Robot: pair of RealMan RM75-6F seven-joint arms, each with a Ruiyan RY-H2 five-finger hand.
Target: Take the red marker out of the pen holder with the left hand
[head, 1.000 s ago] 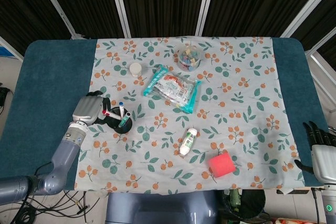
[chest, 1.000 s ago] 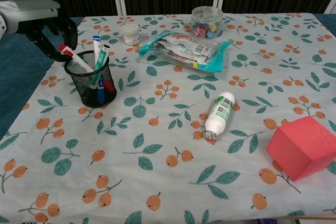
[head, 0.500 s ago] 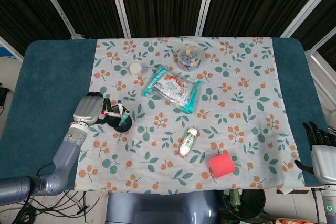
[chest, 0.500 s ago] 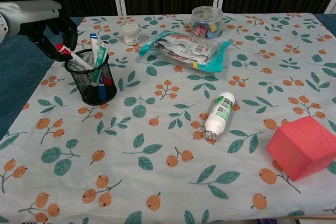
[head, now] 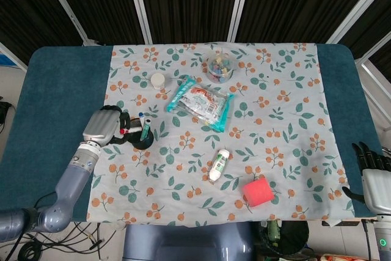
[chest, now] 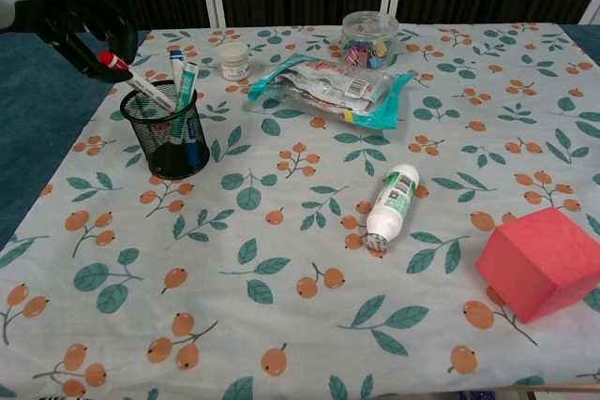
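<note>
A black mesh pen holder [chest: 174, 142] stands on the floral cloth at the left, shown in the head view as the pen holder [head: 142, 139]. The red marker [chest: 136, 84] slants up out of it to the left, its lower end still inside the rim. My left hand [chest: 67, 16] pinches the marker's red cap; the head view shows the left hand [head: 105, 125] just left of the holder and the red marker [head: 126, 131]. Blue and green pens [chest: 183, 86] remain in the holder. My right hand [head: 371, 166] hangs off the table's right front corner, holding nothing.
Behind the holder sits a small white jar [chest: 233, 59]. A teal snack packet [chest: 328, 88] and a clear tub of clips [chest: 369, 33] lie mid-back. A white bottle [chest: 391, 199] lies in the middle, and a red cube [chest: 541, 262] at the front right.
My left hand has risen and drawn back to the left with the red marker, sliding it further up out of the holder. The holder has shifted a little. The right hand has not moved.
</note>
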